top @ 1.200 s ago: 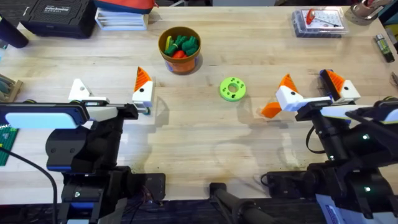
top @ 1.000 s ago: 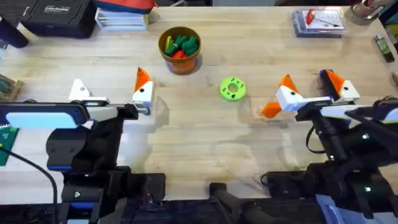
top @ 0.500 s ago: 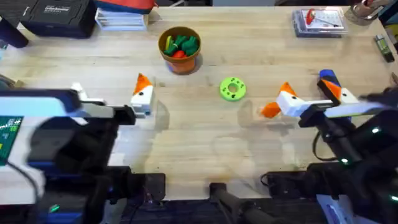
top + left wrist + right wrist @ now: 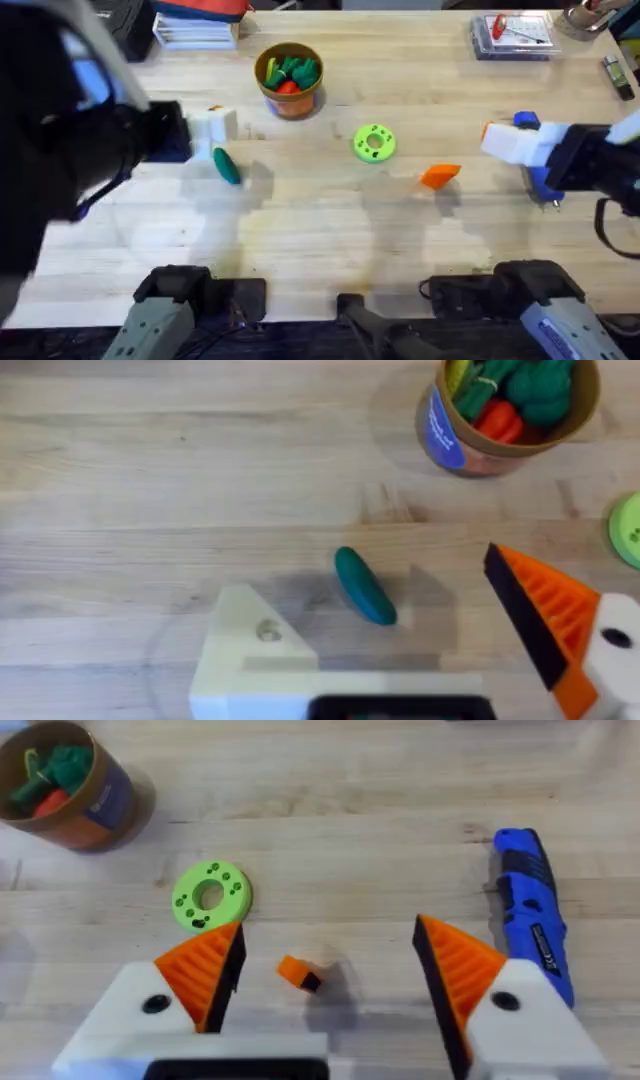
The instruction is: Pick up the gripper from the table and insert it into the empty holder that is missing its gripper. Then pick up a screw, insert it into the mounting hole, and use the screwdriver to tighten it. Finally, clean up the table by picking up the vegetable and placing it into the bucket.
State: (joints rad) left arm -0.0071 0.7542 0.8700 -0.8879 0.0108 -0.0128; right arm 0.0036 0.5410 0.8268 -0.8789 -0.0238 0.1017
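A small orange wedge (image 4: 298, 972) lies on the table right of the vegetable (image 4: 374, 142), a bright green disc (image 4: 211, 897). The orange-brown bucket (image 4: 290, 78) stands at the back with toy pieces inside (image 4: 505, 410). My left gripper (image 4: 208, 128) hangs open (image 4: 385, 622); its plain white holder (image 4: 255, 650) faces an orange-tipped finger (image 4: 555, 625). My right gripper (image 4: 512, 146) is open to the right of the wedge (image 4: 328, 948). Beside and partly under it lies the blue screwdriver (image 4: 545, 183) (image 4: 530, 910). A screw is out of view.
A dark green toy piece (image 4: 227, 165) (image 4: 364, 586) lies on the table under the left gripper. A clear box (image 4: 512, 35) sits at the back right. Dark cases and a stack of trays (image 4: 195, 25) line the back left.
Both arms have risen toward the camera. The left arm now looms large and blurred, uncovering the dark green piece. The right gripper has drawn back to the right of the orange wedge.
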